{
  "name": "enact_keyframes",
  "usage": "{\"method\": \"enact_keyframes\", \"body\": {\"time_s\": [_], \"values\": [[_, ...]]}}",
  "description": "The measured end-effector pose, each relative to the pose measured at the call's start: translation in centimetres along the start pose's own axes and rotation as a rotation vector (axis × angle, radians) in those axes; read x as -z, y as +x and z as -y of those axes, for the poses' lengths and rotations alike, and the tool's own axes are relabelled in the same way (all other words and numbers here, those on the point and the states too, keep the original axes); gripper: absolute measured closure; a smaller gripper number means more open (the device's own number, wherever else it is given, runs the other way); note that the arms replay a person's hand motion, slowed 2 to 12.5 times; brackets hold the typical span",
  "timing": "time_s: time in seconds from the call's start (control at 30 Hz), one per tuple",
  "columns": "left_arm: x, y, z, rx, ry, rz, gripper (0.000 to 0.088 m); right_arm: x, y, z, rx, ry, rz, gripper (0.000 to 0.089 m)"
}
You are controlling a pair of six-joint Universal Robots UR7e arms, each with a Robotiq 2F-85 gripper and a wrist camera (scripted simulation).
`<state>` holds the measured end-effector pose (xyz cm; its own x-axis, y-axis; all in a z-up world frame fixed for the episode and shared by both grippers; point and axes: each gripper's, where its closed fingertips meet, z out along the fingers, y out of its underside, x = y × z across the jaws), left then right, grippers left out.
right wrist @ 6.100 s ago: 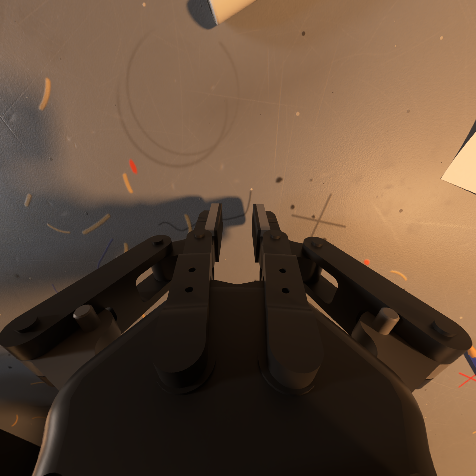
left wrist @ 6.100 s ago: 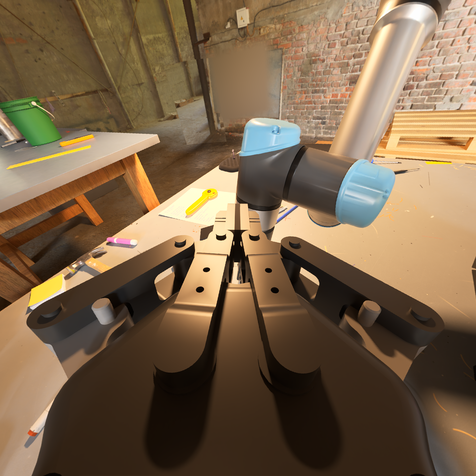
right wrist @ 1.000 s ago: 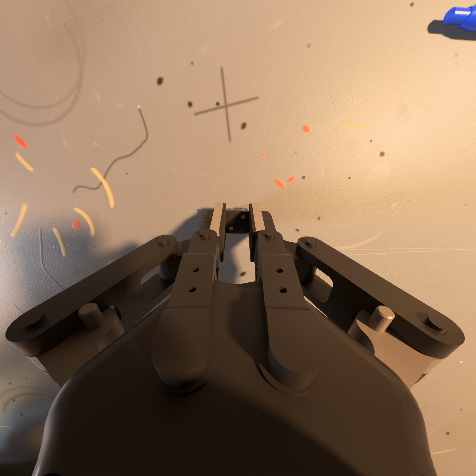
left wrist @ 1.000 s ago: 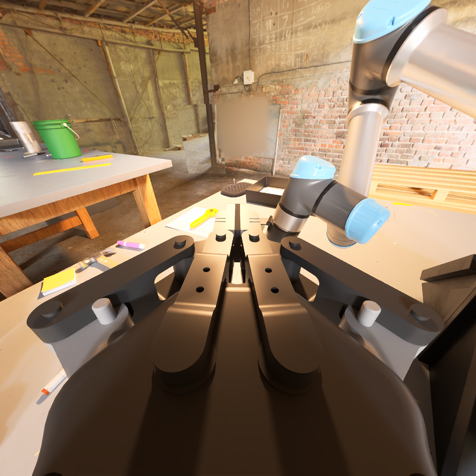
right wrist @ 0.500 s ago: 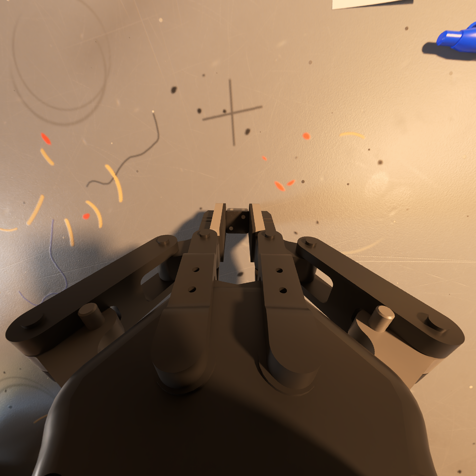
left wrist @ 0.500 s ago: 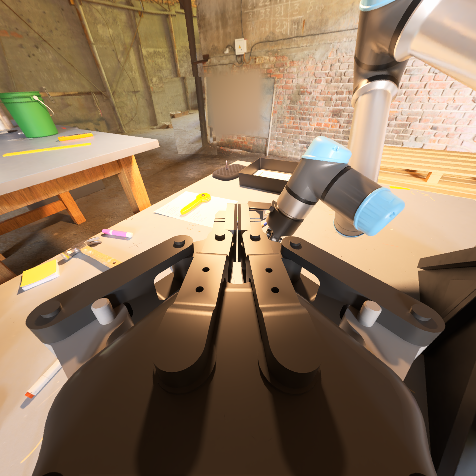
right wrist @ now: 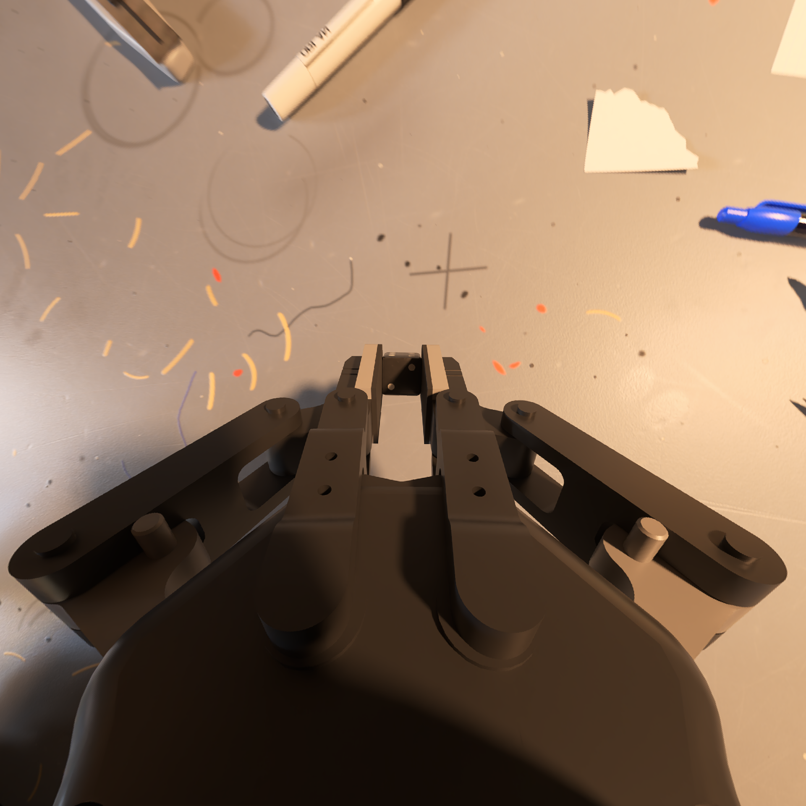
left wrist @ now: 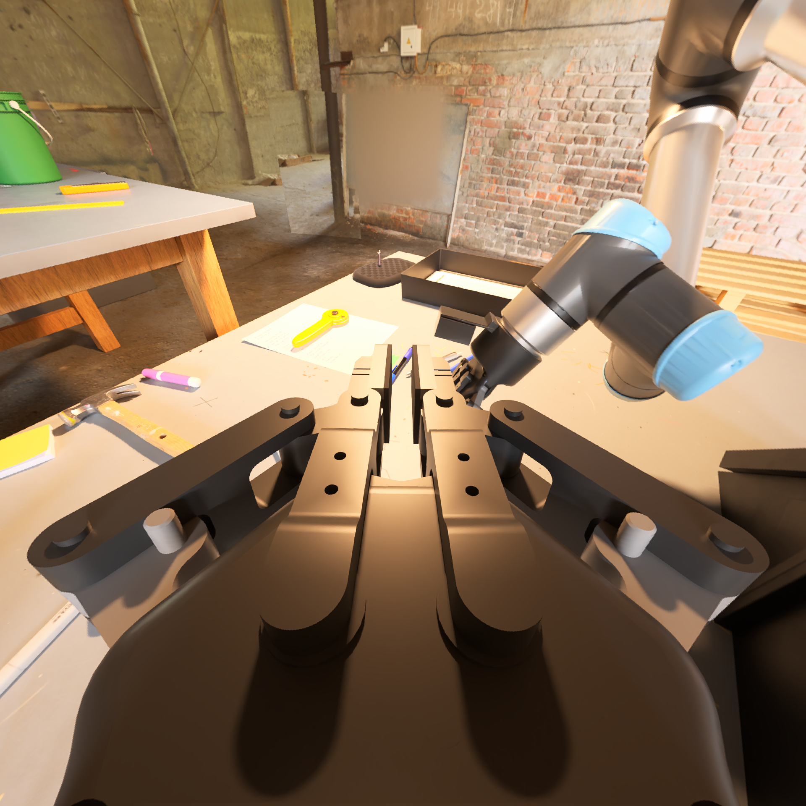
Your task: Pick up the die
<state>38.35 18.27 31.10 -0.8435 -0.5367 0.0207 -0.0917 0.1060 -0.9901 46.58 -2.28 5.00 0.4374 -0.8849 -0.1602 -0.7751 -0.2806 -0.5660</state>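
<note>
In the right wrist view a small dark die with pale pips (right wrist: 402, 374) sits clamped between my right gripper's (right wrist: 401, 368) two pads, held above the grey tabletop (right wrist: 567, 392). In the left wrist view the right arm reaches down to the table, and its gripper (left wrist: 469, 379) shows just right of my left fingertips; the die is not visible there. My left gripper (left wrist: 401, 370) hovers above the table, empty, its jaws parted by a narrow gap.
Below the right gripper lie a white marker (right wrist: 322, 56), a torn paper scrap (right wrist: 632, 139), a blue pen (right wrist: 759, 218) and a metal part (right wrist: 144, 39). The left wrist view shows a yellow tool on paper (left wrist: 320, 331), a black tray (left wrist: 462, 279), a pink marker (left wrist: 170, 377) and a hammer (left wrist: 113, 410).
The right gripper, shut on the die, has risen, so the table looks farther away and more objects show. The left gripper's fingers have parted slightly and its view has tilted down.
</note>
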Motion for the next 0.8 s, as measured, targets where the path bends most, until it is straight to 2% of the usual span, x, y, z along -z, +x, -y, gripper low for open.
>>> {"method": "enact_keyframes", "body": {"time_s": [0.2,0.4,0.63,0.8], "values": [[-2.2,-0.7,-0.3,0.051,0.036,-0.004,0.0789,1.5,-1.3,1.6,0.059,0.095,0.08,0.0736],[-4.5,-1.0,-1.0,0.117,0.06,-0.039,0.0784,3.3,-3.1,3.3,0.174,0.204,0.162,0.0736],[-7.3,-1.3,-2.5,0.186,0.047,-0.068,0.0752,5.5,-5.2,5.1,0.303,0.33,0.235,0.0736],[-9.2,-1.4,-3.6,0.217,0.042,-0.077,0.0735,7.0,-6.5,6.0,0.363,0.402,0.292,0.0736]]}}
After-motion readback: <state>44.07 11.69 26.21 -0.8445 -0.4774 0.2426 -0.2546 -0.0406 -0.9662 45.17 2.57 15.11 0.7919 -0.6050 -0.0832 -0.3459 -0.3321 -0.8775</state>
